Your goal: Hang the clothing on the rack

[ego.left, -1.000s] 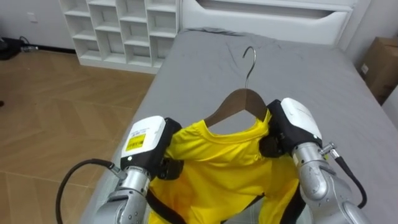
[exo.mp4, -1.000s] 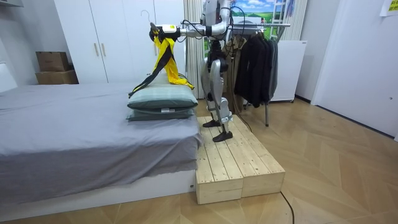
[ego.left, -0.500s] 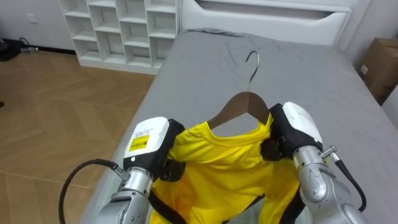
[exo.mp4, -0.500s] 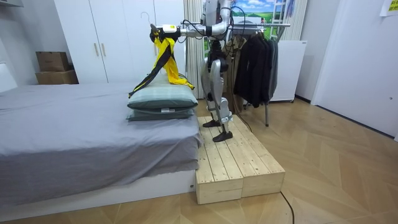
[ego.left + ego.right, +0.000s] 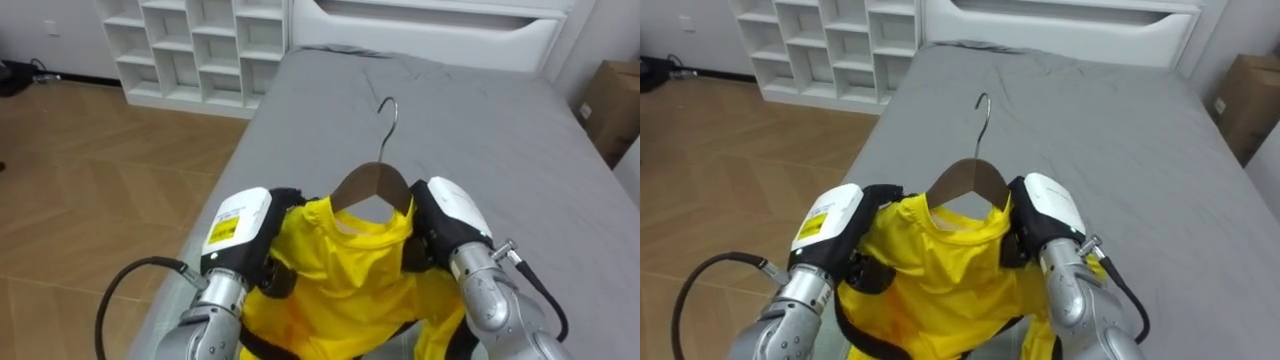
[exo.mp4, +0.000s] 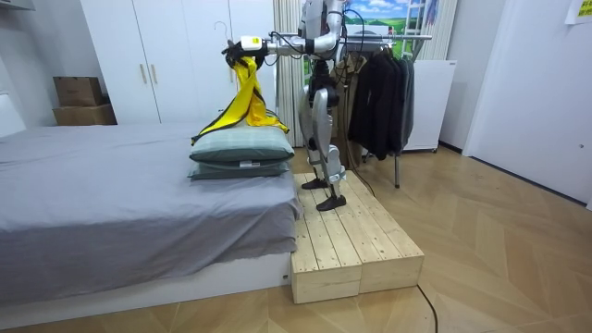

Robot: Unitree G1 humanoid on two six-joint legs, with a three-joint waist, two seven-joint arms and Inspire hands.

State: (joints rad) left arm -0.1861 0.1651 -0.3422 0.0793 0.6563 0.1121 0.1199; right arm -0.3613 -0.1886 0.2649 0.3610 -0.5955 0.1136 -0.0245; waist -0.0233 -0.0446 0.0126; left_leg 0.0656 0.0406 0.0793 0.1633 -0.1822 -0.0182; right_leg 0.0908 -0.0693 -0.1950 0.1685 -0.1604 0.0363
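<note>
Nearest the head camera, the left hand (image 5: 240, 225) and the right hand (image 5: 450, 205) sit close together at either side of a yellow garment (image 5: 345, 270), each at one shoulder of the cloth. The cloth covers the inner side of both hands, and though the left is opening, how firmly the right is closed on it cannot be told. The garment is bunched between them and draped over a wooden hanger (image 5: 368, 185). The hanger's arch rises just above the collar, and its metal hook (image 5: 385, 120) points up and away from the robot. Holding one shoulder with the right hand most likely keeps the cloth seated on the hanger and leaves the hook free for a rail. Both forearms reach forward, roughly level and parallel, with the backs of the hands turned upward. Beneath them lies the grey bed (image 5: 480, 120), with a white shelf unit (image 5: 190, 45) beyond on the left. In the room view the robot stands on a wooden platform (image 6: 347, 245) beside the bed, and the garment's tail hangs toward stacked pillows (image 6: 242, 153). The clothes rack (image 6: 379, 88) of dark garments stands behind the robot, so hanging is not yet done.
</note>
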